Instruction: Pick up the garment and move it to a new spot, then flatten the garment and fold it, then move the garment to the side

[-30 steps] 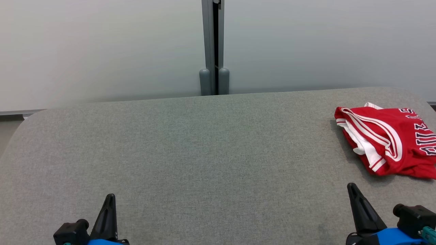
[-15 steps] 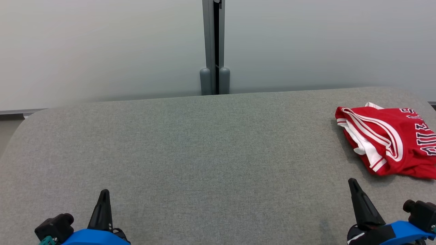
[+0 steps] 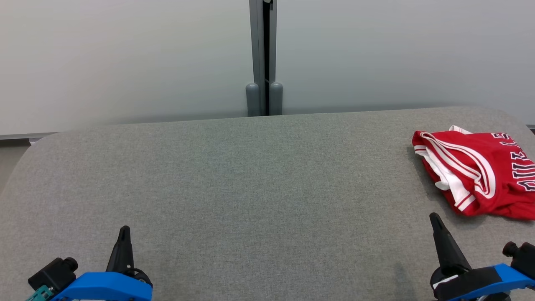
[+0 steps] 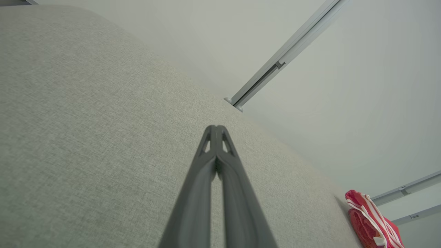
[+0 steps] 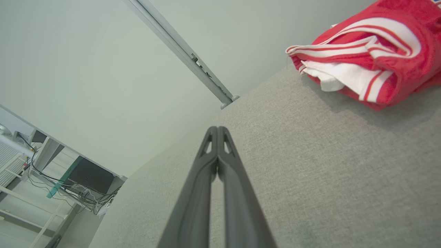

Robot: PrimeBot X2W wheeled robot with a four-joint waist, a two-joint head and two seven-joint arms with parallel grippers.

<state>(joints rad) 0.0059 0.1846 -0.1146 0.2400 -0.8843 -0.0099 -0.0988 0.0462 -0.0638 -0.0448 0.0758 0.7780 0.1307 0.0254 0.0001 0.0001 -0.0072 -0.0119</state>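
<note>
At the right end of the bench (image 3: 250, 188) lies the folded red garment (image 3: 476, 171), white-striped and close to the edge. The left pincer (image 3: 123, 230) and right pincer (image 3: 434, 217) are both closed and empty, clear of the cloth. A careless sweep by the right one could snag a loose fold or push the garment off. Dark lettering on it reads roughly "ULL", cut off by the frame.

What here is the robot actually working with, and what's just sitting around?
For the job:
red garment, lying at the table's right end
grey table under it
left gripper and right gripper, both shut and empty

Just around:
grey post behind the table
pale wall
dark box with cables
</note>
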